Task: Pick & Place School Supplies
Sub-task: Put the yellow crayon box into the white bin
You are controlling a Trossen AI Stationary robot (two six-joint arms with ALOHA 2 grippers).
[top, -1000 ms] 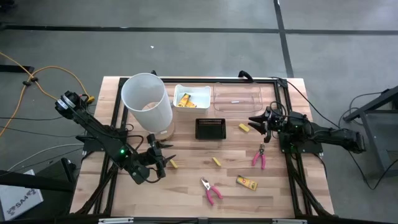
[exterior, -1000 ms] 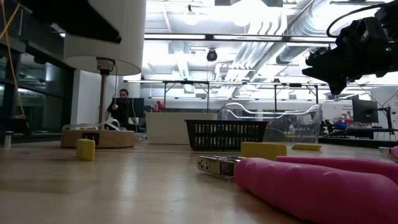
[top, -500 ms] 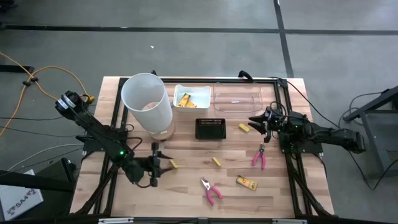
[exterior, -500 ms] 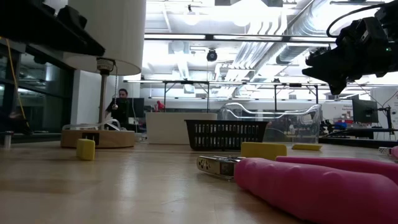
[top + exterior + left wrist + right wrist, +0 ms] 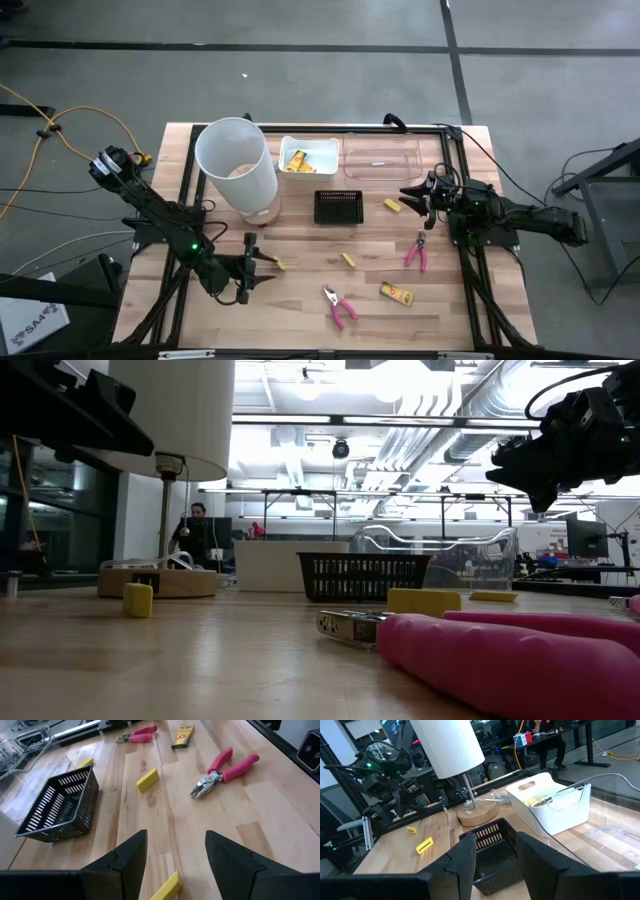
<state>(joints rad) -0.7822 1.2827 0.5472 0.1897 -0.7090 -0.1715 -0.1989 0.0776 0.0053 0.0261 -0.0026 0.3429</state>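
High view: left gripper [image 5: 262, 263] hangs beside a small yellow block [image 5: 279, 265] near the table's front-left, fingers spread, nothing held. Right gripper [image 5: 413, 195] waits near the black tray [image 5: 338, 207], also spread and empty.

Left wrist view: the block [image 5: 164, 886] lies between the fingers [image 5: 131, 855]. It's printed, flat, and probably light, rigid and prone to skidding; pinch the long sides. Pink-handled pliers [image 5: 226, 768] lie farther off.

Four cameras, one wooden table [image 5: 300, 300].
High looks straight down; low sits level at the tabletop; both wrist views look across it, sharing the black slatted plastic basket [image 5: 57, 805] [image 5: 492, 845].
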